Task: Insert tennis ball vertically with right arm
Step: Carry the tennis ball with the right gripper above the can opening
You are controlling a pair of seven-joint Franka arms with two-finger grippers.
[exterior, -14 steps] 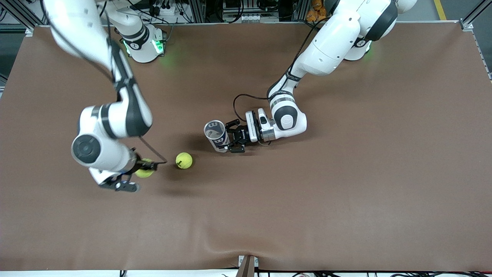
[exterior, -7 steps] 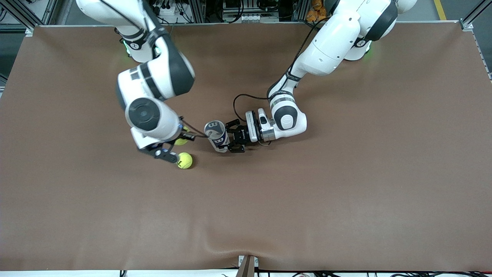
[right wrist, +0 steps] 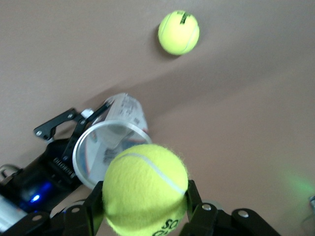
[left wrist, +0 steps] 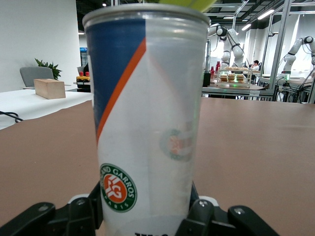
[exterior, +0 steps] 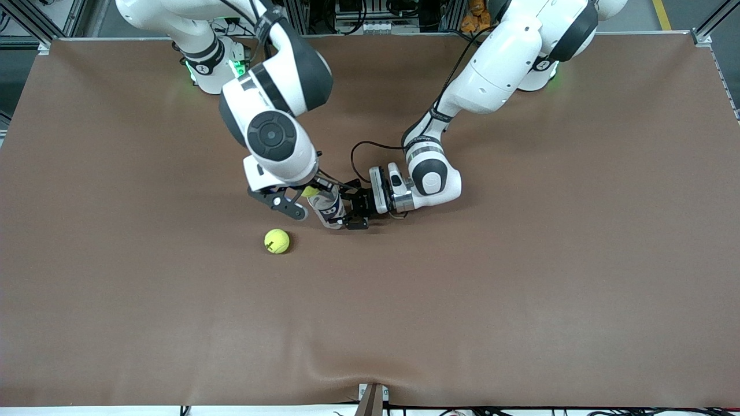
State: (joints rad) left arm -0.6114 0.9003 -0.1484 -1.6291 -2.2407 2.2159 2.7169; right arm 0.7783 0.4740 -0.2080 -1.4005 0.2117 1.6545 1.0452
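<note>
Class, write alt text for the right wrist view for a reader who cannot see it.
The right gripper holds a tennis ball just above the open mouth of a clear can, which the left gripper grips. A second tennis ball lies on the brown table.

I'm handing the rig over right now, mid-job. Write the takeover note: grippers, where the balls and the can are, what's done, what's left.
Right gripper: shut on a tennis ball, up over the can's open mouth, slightly off its centre in the right wrist view.
Left gripper: shut on the can, holding it upright on the table.
Second ball: loose on the table, nearer the front camera than the can.
Done: ball picked up and carried over the can.
Left: centre the ball over the opening, lower it straight down, release. No ball shows inside the can yet.
</note>
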